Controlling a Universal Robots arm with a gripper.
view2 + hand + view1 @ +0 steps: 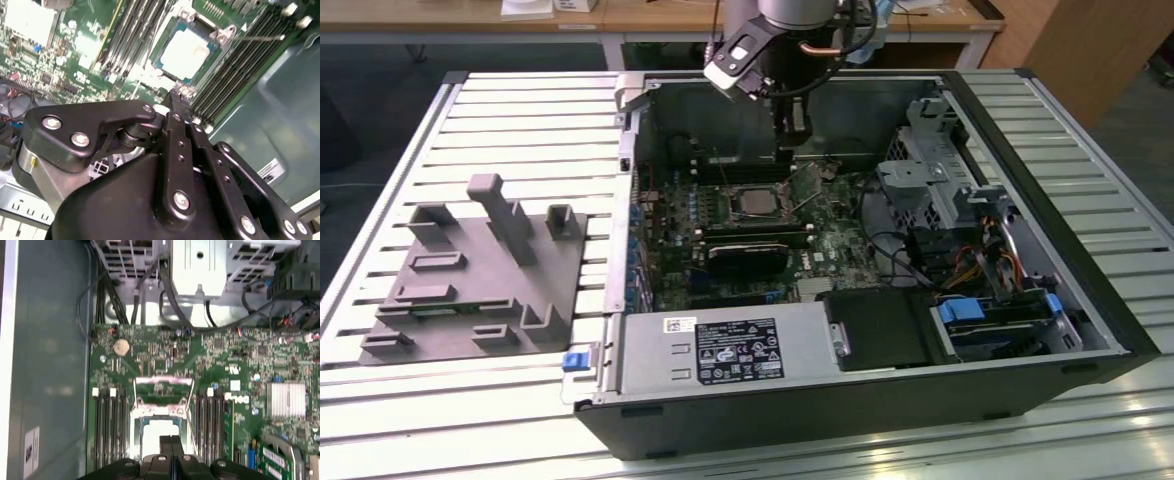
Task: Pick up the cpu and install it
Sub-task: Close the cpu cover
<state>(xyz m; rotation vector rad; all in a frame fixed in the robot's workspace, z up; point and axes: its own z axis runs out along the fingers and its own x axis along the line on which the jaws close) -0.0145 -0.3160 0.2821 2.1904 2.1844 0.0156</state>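
cpu (pixel 754 203) sat flat in the socket (pixel 221 35) on the motherboard (pixel 150 356) inside the open case (pixel 854 420) | gripper (pixel 790 152) hung above it, cpu just to the exterior view's left of the tips | fingers (pixel 165 443) closed together, holding nothing

A slatted metal surface (pixel 520 110) carries an open black computer case (pixel 854 410) lying on its side. At the exterior view's left, close beside the case, a grey plastic tray (pixel 467 290) with upright blocks lies on the slats. Inside the case a green motherboard (pixel 834 225) lies flat, with a labelled silver power supply (pixel 720 350) along the near wall and a metal drive cage (pixel 927 150) at the exterior view's right. Orange and yellow cables (pixel 974 265) run beside the cage. In the first wrist view, a round coin cell battery (pixel 121 346), a finned silver heatsink (pixel 286 400) and rows of dark memory slots (pixel 110 425) sit on the board.
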